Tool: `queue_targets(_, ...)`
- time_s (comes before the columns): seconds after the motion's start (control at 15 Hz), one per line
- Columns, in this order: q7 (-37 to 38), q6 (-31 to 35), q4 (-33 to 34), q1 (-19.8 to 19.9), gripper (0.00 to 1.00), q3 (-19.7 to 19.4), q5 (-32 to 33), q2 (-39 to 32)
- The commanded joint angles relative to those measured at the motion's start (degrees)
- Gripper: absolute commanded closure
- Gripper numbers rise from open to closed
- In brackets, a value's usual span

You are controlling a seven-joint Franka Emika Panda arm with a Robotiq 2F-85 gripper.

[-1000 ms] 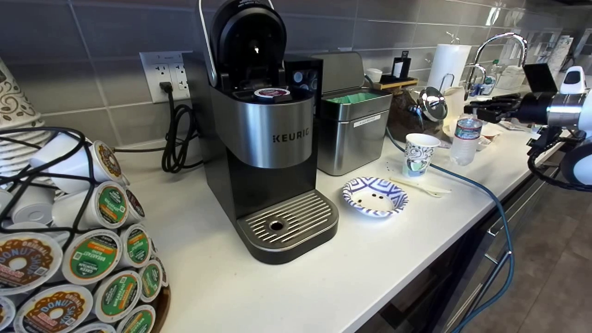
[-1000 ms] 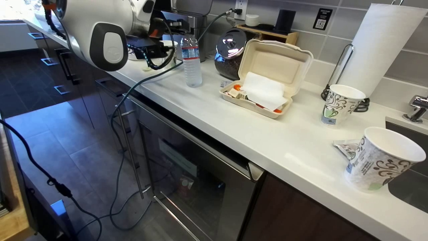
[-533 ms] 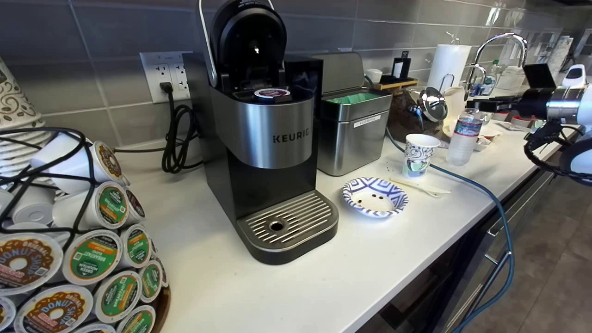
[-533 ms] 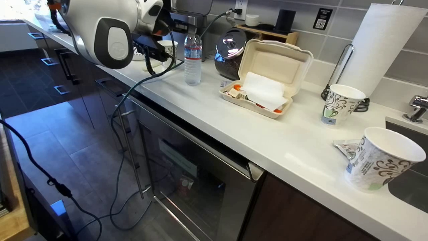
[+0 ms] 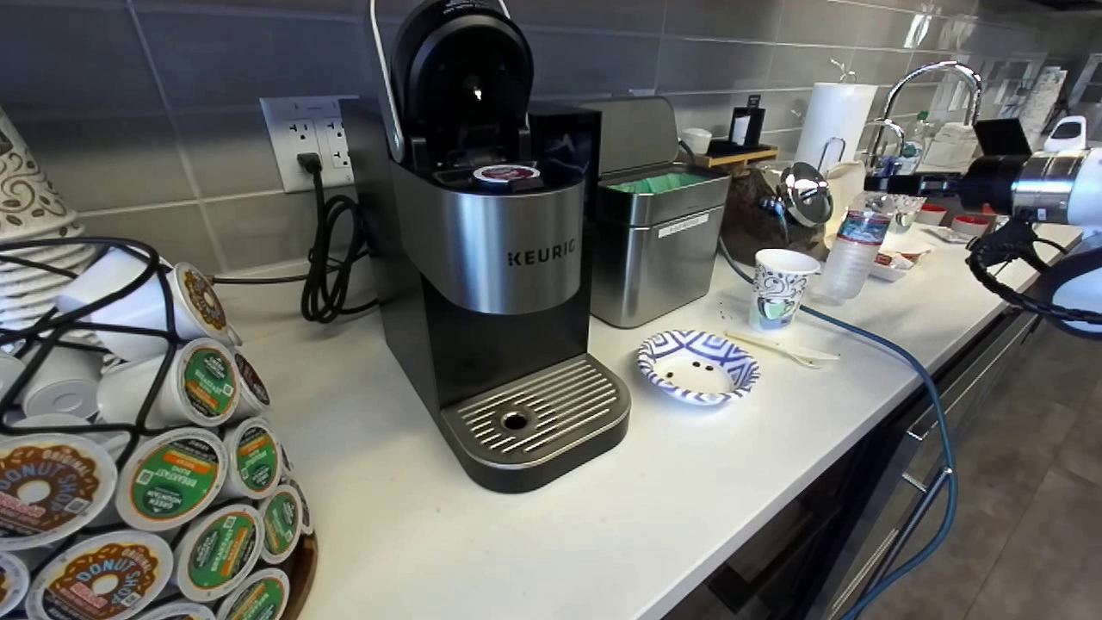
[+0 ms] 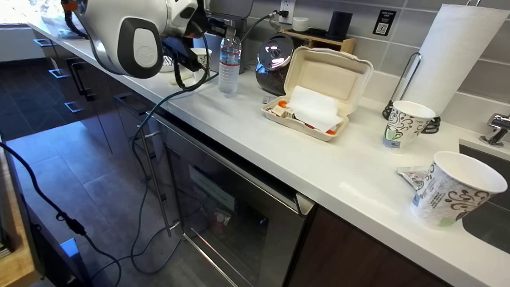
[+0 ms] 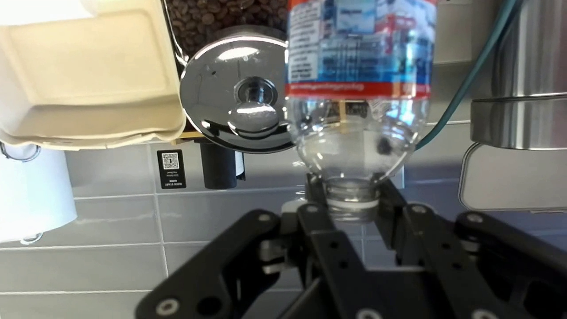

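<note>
A clear plastic water bottle [image 7: 359,53] with a blue and red label has its neck between the black fingers of my gripper [image 7: 350,186], which is shut on it. No cap shows on the neck. In an exterior view the bottle [image 5: 854,254] leans, its top toward the arm and its base toward a patterned paper cup [image 5: 782,293]. Whether its base touches the counter I cannot tell. The gripper [image 6: 228,27] is above the bottle [image 6: 229,65] in an exterior view, its fingers partly lost against the dark background.
Near the bottle stand a coffee bean jar with a shiny lid [image 6: 275,52], an opened takeout box [image 6: 330,75] and a steel bin [image 5: 663,258]. Farther along are a patterned bowl [image 5: 652,362] and a coffee maker [image 5: 495,241]. A blue-green cable [image 5: 913,362] crosses the counter and hangs over its edge.
The bottle has shifted toward the paper cup and gone from nearly upright to leaning, its neck staying at the gripper. The gripper has risen slightly.
</note>
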State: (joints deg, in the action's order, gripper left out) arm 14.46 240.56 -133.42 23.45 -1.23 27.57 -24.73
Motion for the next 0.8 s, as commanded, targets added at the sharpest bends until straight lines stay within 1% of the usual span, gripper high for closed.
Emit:
queue_targets(0.0, -1.56, 2.64, 0.54, -2.61, 0.92, -1.79, -1.78, 0.55)
queue_targets(0.27, -4.54, 2.74, 0.56, -4.05, 0.92, -2.87, -1.45, 0.30)
queue_targets(0.4, -7.70, 4.05, 0.26, -4.91, 0.92, -3.60, -1.74, 0.43)
queue_targets(0.47, -10.73, 1.59, 1.20, -1.46, 0.92, 0.48, -1.11, 2.31)
queue_targets(0.6, -11.83, 1.08, 0.04, 0.26, 0.92, 1.80, 2.49, 4.25)
queue_targets(0.67, -10.08, 1.05, 1.15, -1.95, 0.69, -0.04, 0.35, 1.38)
queue_targets(0.73, -9.84, 1.35, 1.21, -3.92, 0.69, -1.95, 0.69, 2.08)
